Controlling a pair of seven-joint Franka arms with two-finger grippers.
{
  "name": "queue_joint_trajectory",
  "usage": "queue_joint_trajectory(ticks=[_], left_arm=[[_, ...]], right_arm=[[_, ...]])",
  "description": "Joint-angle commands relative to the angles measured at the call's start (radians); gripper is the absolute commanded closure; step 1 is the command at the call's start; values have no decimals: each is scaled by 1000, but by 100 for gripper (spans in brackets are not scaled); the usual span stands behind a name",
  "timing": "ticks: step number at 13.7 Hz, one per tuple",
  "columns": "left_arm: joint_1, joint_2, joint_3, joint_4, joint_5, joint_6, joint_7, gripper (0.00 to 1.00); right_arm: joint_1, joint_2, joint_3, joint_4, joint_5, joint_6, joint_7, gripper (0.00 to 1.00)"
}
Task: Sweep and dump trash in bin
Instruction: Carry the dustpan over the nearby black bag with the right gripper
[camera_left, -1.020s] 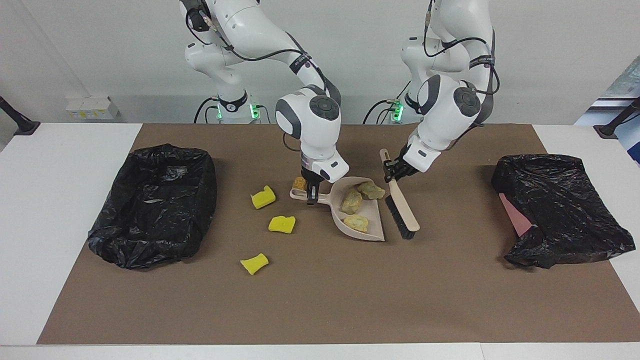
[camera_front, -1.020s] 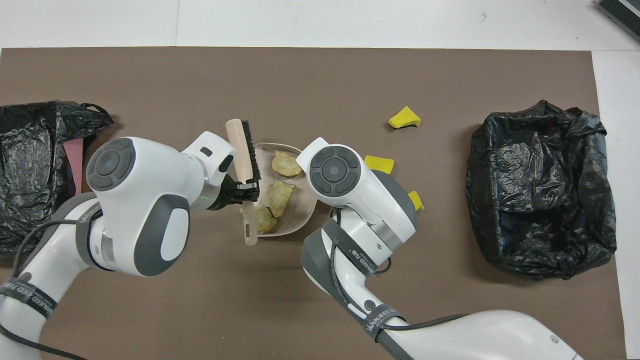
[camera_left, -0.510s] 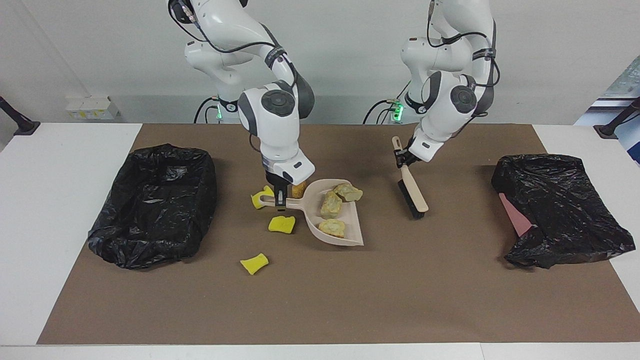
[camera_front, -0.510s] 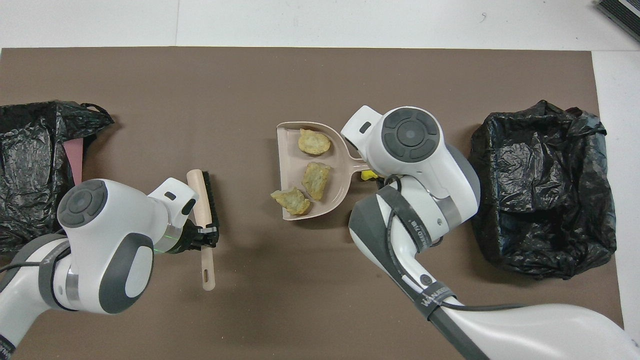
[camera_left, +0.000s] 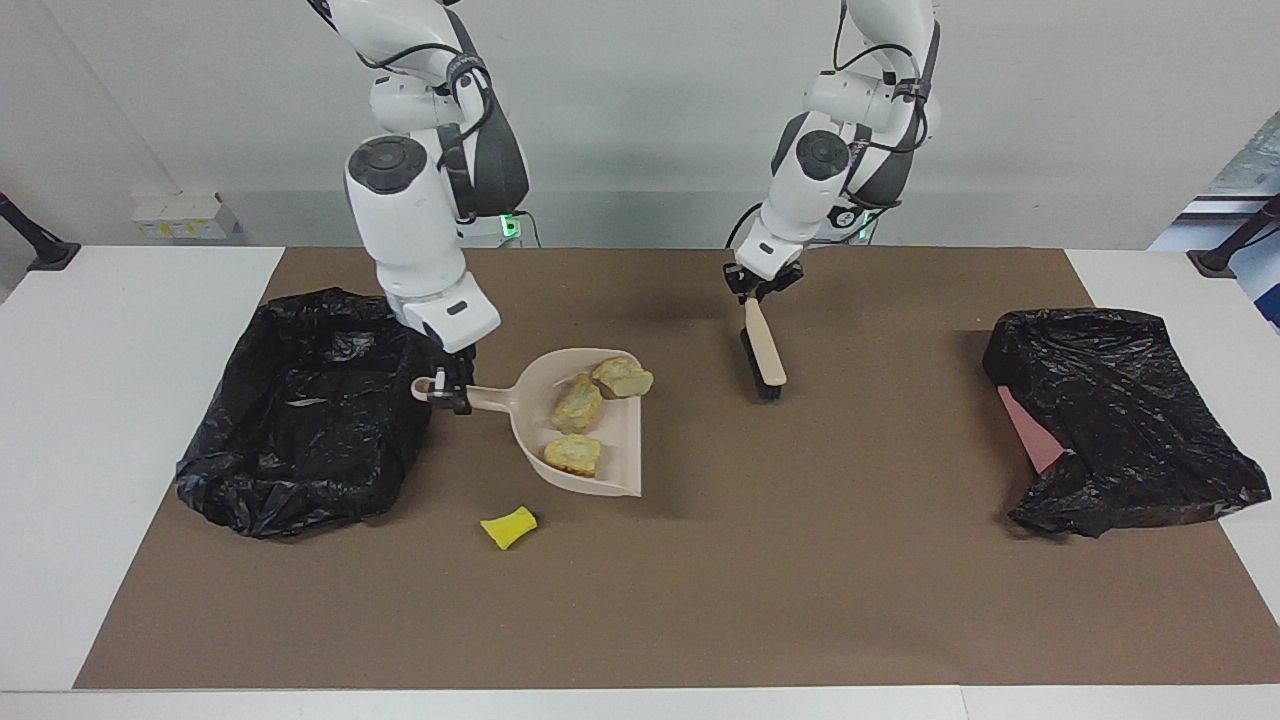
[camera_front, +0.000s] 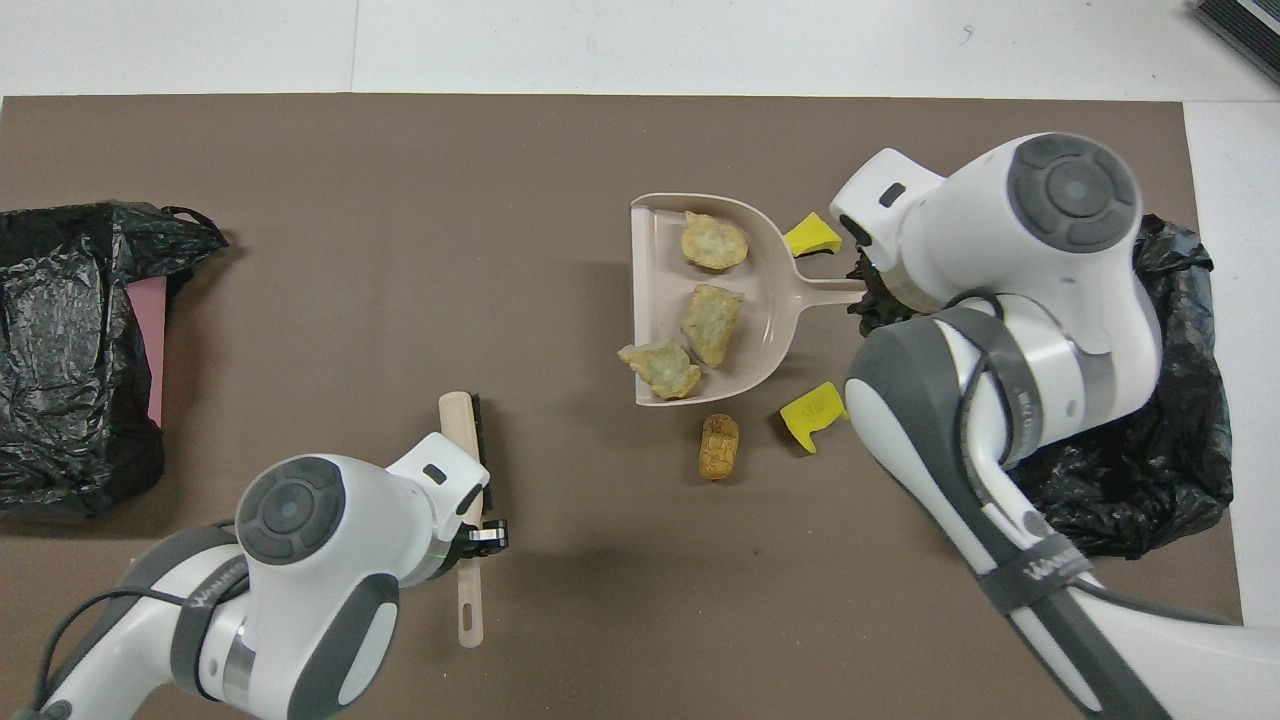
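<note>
My right gripper (camera_left: 452, 392) is shut on the handle of the beige dustpan (camera_left: 585, 430), holding it above the mat beside the black-lined bin (camera_left: 300, 420). Three pale tan trash lumps (camera_front: 711, 322) lie in the pan, and one (camera_front: 660, 365) pokes over a corner of its lip. On the mat lie a brown nugget (camera_front: 718, 447) and three yellow chunks (camera_front: 812, 412) (camera_front: 812, 235). The facing view shows only one yellow chunk (camera_left: 508, 526). My left gripper (camera_left: 752, 290) is shut on the handle of the brush (camera_left: 762, 350), which hangs tilted, bristle end down, over the mat.
A second crumpled black bag (camera_left: 1120, 420) with a pink edge showing lies at the left arm's end of the table. The brown mat (camera_left: 700, 600) covers most of the white table, with bare mat between the brush and that bag.
The right arm has lifted the dustpan with its three lumps and carried it toward the bin, uncovering the nugget and a yellow chunk. The left arm has drawn the brush back toward the robots.
</note>
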Motion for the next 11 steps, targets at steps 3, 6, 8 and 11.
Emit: queue_joint_trajectory(ticks=[3,6,8,11], left_arm=[[-68,-21,-73,-76,47,84,-187,100],[-70,8,-70,-84,56,121,-189,17],[-15,25,-70,-25,62,93,-188,0],[95,43,-70,83,64,90,-174,0]], right_arm=[[-214,-92,13,-3,54,-96,-113,100],[-363,-101,7,-3,77,-131,-162,100],[-436,-115,4,-15,57,-129,-214,100],[-519,-126,2,-26,-65,-113,-222,100]])
